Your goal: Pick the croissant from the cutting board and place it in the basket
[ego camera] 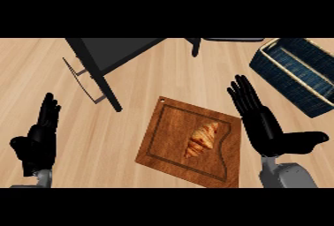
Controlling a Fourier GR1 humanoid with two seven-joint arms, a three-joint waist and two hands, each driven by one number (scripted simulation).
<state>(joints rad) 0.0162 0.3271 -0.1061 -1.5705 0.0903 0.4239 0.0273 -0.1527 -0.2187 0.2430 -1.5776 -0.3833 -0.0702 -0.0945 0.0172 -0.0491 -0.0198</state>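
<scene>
The left hand (39,134) showed at the lower left edge of the view, fingers straight and together, holding nothing — resting over the bare counter (98,132). Up and to the right of it stood a dark, angled piece of kitchen equipment (108,53) with thin metal handles; what it was could not be told.

Further right of that hand, and well apart from it, lay the cutting board (166,145), a wooden rectangle turned a little askew on the counter. The croissant (202,139) lay on the board's right half, untouched. Its long axis ran from lower left to upper right, tilted clearly off the line running away from the robot, with the upper tip pointing roughly toward the basket.

The right hand (261,121) was flat and spread, fingers straight and pointing away from the robot, thumb stretched out to the right, holding nothing. The croissant lay just beside it on its left, at about palm level, so this hand was clearly the nearer of the two. Judging from that, a short sideways reach to the left would bring it over the pastry, with the fingers closing across the short width.

The basket (297,75) — dark blue weave with a pale rim — stood up and to the right of the right hand, near its fingertips (240,84).
</scene>
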